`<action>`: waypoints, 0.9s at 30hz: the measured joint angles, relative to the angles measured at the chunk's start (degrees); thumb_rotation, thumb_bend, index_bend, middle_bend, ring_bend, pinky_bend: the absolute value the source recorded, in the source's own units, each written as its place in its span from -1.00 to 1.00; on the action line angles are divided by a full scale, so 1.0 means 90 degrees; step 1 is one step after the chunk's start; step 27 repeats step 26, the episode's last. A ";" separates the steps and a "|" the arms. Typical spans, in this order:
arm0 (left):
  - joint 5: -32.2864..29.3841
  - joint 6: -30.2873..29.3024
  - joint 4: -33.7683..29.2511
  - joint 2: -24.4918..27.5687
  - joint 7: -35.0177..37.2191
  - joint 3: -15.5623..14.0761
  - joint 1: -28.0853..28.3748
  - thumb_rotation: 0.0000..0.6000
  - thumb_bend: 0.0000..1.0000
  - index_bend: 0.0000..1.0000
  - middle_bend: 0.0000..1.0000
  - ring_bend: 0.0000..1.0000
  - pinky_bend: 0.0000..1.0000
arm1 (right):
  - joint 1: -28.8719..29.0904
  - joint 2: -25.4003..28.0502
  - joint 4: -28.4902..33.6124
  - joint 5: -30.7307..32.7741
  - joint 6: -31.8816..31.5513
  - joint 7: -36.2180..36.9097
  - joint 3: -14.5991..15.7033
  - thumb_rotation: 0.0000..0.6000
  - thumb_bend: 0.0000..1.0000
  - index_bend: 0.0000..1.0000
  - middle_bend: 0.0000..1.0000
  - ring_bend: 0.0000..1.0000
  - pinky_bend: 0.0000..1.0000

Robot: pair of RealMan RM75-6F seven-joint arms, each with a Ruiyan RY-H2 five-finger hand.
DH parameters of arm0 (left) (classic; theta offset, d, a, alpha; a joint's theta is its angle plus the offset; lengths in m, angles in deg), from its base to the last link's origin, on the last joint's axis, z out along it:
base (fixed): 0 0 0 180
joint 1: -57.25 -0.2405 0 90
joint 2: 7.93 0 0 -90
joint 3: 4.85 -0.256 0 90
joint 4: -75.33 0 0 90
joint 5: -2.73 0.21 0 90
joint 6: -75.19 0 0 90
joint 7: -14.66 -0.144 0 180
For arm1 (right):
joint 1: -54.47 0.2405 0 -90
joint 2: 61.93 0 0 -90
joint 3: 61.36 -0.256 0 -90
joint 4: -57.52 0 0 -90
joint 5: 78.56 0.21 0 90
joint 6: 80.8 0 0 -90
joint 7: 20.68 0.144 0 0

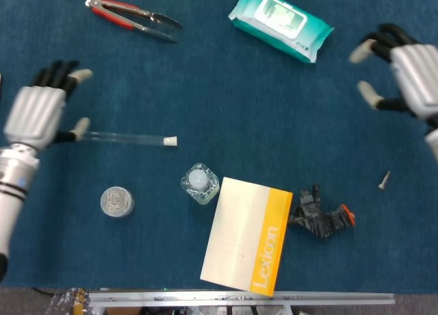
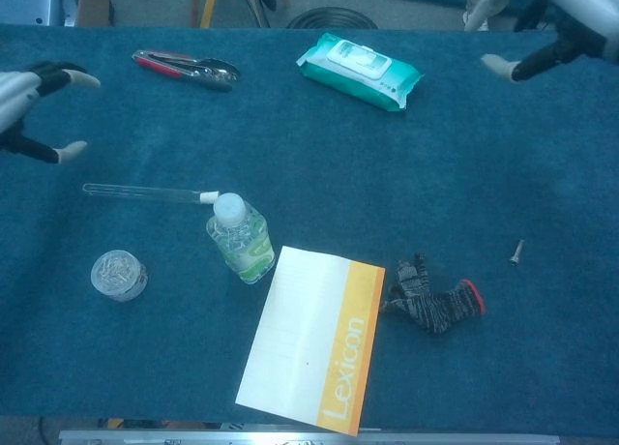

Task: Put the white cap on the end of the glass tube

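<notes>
The glass tube (image 1: pixel 126 137) lies flat on the blue cloth, with the white cap (image 1: pixel 170 142) sitting on its right end; in the chest view the glass tube (image 2: pixel 140 191) and its white cap (image 2: pixel 208 197) lie just left of the bottle. My left hand (image 1: pixel 42 109) hovers open at the left edge, its fingers spread and clear of the tube's left end; the same left hand (image 2: pixel 24 106) shows in the chest view. My right hand (image 1: pixel 402 75) is open at the far right edge, and only the fingers and part of the palm of that right hand (image 2: pixel 542 39) show in the chest view.
A small water bottle (image 1: pixel 200 183) stands right of the tube's capped end. A Lexicon book (image 1: pixel 248 234), a round clear plastic tub, a dark glove (image 1: pixel 320 216), a screw (image 1: pixel 384 181), a wet-wipe pack (image 1: pixel 280 15) and red-handled tongs (image 1: pixel 130 16) lie around.
</notes>
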 measured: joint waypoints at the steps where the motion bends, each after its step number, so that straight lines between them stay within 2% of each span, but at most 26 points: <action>1: 0.0030 -0.0143 -0.0061 0.0081 -0.0059 -0.0001 -0.0075 0.87 -0.35 -0.67 -0.80 -1.00 -0.86 | -0.0169 0.0030 0.0000 -0.0123 -0.0172 0.0017 0.0086 1.00 -0.36 -0.20 -0.41 -0.72 -0.36; 9: 0.0266 -0.1280 -0.0531 0.0763 -0.0217 -0.0093 -0.0903 0.90 -0.35 -0.62 -0.77 -1.00 -0.86 | -0.1335 0.0199 -0.0173 -0.0943 -0.1393 0.0325 0.0584 1.00 -0.35 -0.20 -0.41 -0.72 -0.36; 16: 0.0607 -0.2145 -0.0634 0.0999 -0.0141 -0.0255 -0.1567 0.98 -0.35 -0.59 -0.72 -1.00 -0.86 | -0.2322 0.0360 -0.0365 -0.1389 -0.2239 0.0691 0.0917 1.00 -0.35 -0.20 -0.41 -0.72 -0.36; 21: 0.0951 -0.2556 -0.0668 0.1060 -0.0274 -0.0418 -0.1922 1.00 -0.35 -0.58 -0.70 -1.00 -0.86 | -0.2737 0.0359 -0.0498 -0.1568 -0.2436 0.0885 0.1019 1.00 -0.35 -0.20 -0.41 -0.72 -0.36; 27: 0.1135 -0.2699 -0.0661 0.1010 -0.0479 -0.0486 -0.2096 0.99 -0.35 -0.57 -0.70 -1.00 -0.86 | -0.2896 0.0317 -0.0563 -0.1643 -0.2435 0.0956 0.0942 1.00 -0.35 -0.20 -0.41 -0.72 -0.36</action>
